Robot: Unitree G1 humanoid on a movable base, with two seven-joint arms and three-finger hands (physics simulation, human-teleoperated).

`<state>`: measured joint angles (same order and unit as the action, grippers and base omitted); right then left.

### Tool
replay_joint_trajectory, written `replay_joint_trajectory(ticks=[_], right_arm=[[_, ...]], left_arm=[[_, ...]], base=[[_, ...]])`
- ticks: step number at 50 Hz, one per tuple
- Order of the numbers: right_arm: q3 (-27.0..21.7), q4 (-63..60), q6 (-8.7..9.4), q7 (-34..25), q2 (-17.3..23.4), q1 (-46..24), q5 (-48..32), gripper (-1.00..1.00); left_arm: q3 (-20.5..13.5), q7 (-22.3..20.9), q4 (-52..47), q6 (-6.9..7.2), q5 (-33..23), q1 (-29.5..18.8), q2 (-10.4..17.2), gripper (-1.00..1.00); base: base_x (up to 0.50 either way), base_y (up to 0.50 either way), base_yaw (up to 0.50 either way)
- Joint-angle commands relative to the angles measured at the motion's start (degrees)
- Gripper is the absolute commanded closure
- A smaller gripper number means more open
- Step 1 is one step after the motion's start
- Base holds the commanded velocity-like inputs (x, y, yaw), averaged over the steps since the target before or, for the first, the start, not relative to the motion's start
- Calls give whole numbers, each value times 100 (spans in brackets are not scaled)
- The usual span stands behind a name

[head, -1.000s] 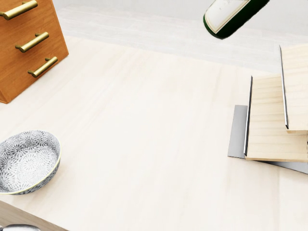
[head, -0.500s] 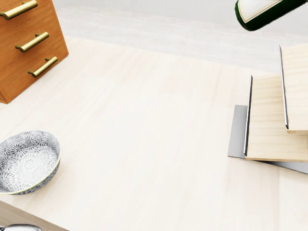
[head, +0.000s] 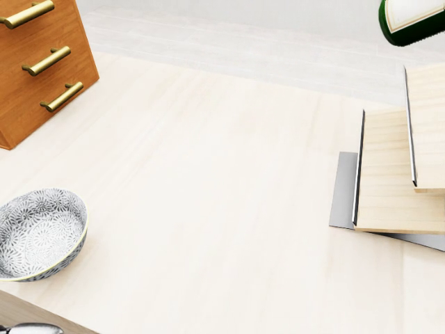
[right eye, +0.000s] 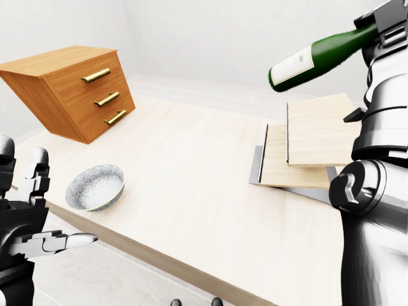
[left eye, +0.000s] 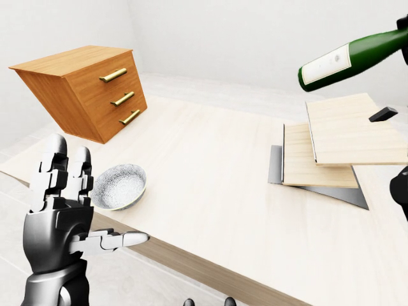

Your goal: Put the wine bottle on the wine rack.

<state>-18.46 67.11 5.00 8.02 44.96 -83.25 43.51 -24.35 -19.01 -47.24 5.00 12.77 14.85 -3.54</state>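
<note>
A green wine bottle (right eye: 311,58) with a white label hangs tilted in the air above the wine rack, base toward the left, neck up and to the right. My right hand (right eye: 382,27) is shut round its neck at the top right of the right-eye view. The wine rack (left eye: 331,140) is a stepped pair of pale wooden boards on a grey metal base, lying on the table (left eye: 210,172) below the bottle. In the head view only the bottle's base (head: 414,17) shows, at the top right corner. My left hand (left eye: 83,191) is raised low on the left, open and holding nothing.
A wooden chest of drawers (left eye: 89,89) with brass handles stands tilted at the table's upper left. A grey patterned bowl (left eye: 118,186) sits near the table's lower left edge. My right forearm (right eye: 376,210) fills the right side of the right-eye view.
The bottle has moved steadily to the right in the head view, so that now only its base shows at the corner above the rack. The camera and the table things have not shifted.
</note>
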Motion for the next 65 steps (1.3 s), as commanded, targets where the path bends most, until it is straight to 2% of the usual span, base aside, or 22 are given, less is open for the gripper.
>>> replay_joint_trajectory(ticks=[1, 16, 28, 37, 49, 65], right_arm=[[-265, -194, 0, 26, 209, 309, 494, 100], [-270, -889, 0, 220, 503, 947, 934, 100], [-258, -939, 0, 323, 645, 1169, 1129, 100], [-184, -708, 0, 235, 593, 1266, 1039, 100], [-100, -492, 0, -11, 478, 1305, 869, 100], [-254, -452, 0, -84, 488, 1510, 872, 100]], left_arm=[[25, 36, -21, 0, -1, -20, 9, -100], [55, 47, 5, 0, -29, -21, 17, -100], [62, 32, -109, 0, 8, 46, -1, -100], [221, 62, -41, 0, -119, 29, -31, -100], [153, 54, -32, 0, -50, 48, -2, -100], [159, 12, 20, 0, -85, 70, -13, -100]], base=[[0, 0, 0], [0, 0, 0], [0, 0, 0], [0, 0, 0], [0, 0, 0], [0, 0, 0]])
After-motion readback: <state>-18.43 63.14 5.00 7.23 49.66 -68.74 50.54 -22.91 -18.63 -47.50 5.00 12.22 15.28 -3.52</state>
